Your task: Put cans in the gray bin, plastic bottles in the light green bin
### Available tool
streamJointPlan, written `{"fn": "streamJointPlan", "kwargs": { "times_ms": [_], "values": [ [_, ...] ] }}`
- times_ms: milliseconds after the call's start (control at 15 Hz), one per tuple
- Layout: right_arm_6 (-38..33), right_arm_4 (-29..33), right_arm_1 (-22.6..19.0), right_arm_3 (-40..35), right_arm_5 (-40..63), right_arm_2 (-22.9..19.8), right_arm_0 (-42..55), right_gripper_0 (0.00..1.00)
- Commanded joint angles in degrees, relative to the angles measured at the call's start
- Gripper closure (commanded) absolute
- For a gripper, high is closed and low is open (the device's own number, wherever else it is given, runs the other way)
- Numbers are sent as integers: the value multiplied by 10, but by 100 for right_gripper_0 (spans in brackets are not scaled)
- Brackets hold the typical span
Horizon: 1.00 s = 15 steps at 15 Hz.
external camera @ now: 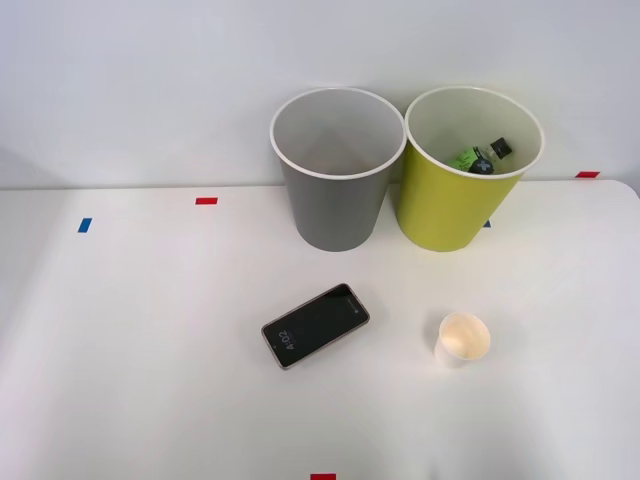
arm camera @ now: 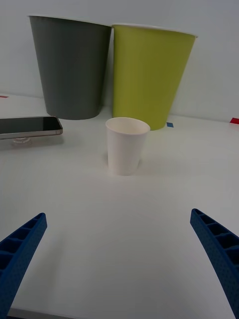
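Beyond spread jaws, gray bin (arm camera: 69, 70) well apart.

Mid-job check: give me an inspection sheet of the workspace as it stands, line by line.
Surface: white table, coloured tape marks along its edges.
Job's things: gray bin upright, nothing visible inside; light green bin upright beside it, holding a green bottle and a dark-capped item.
Clutter: white paper cup upright in front of the bins; smartphone lying flat, screen lit.
Grippers: right end effector open, low over the table, facing the cup.
Cables: nothing seen.
Surroundings: plain white wall behind the bins.
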Motion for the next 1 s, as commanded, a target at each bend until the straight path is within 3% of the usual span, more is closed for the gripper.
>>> {"fn": "streamJointPlan", "kwargs": {
  "times_ms": [67, 1000],
  "values": [
    [0, 0, 0, 0, 0, 0, 0, 0],
    [0, 0, 0, 0, 0, 0, 0, 0]
  ]
}}
